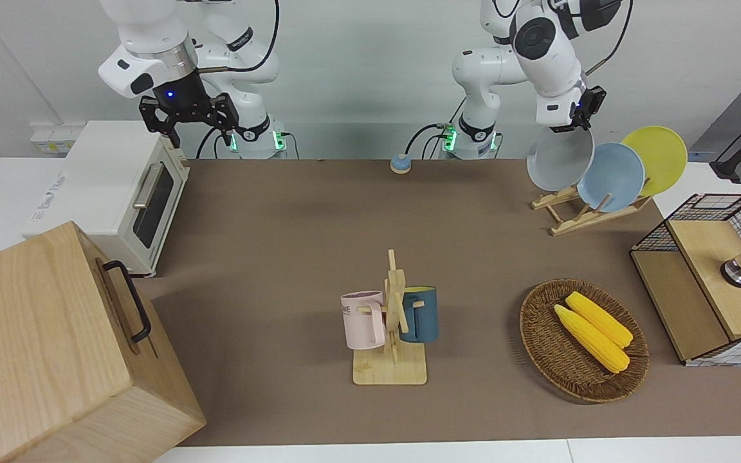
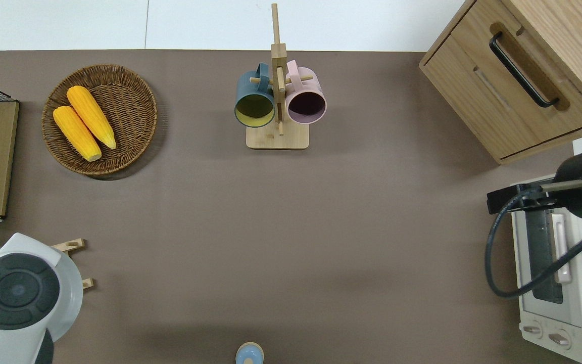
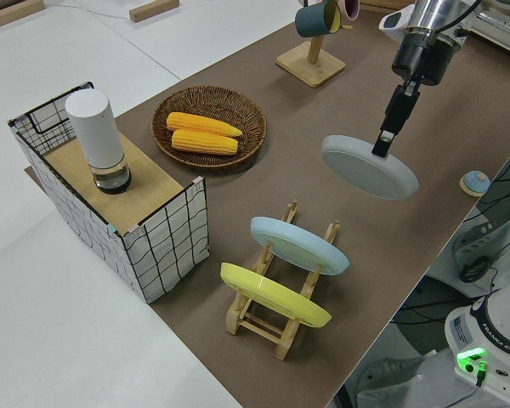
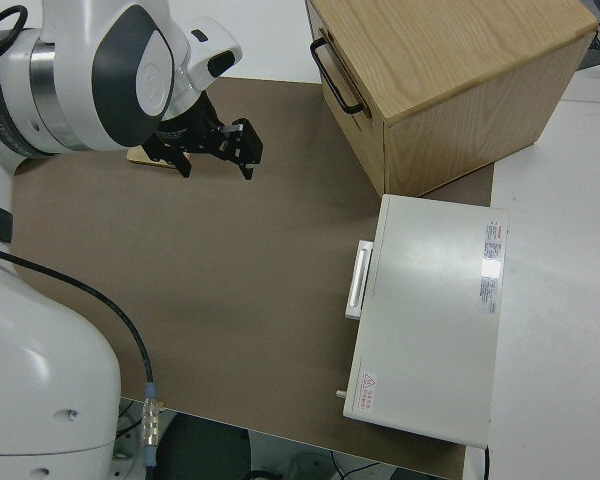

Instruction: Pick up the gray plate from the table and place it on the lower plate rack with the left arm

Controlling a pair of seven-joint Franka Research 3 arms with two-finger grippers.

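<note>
L arm's jaws (image 3: 381,146) clamp gray plate (image 3: 370,167) rim, plate hanging tilted below.

Left arm: we see it reaching down, wrist tilted; left gripper (image 3: 384,144) clamped on the rim of the gray plate (image 3: 370,167), held in the air
Right arm: parked; fingers spread

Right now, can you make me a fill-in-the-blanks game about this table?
1. The left gripper holds the gray ___ by its rim.
2. The basket has two ears of ___ in it.
3. The rack already holds a blue plate and a ___ one.
4. Two ___ hang on the wooden stand.

Missing words: plate, corn, yellow, mugs
</note>
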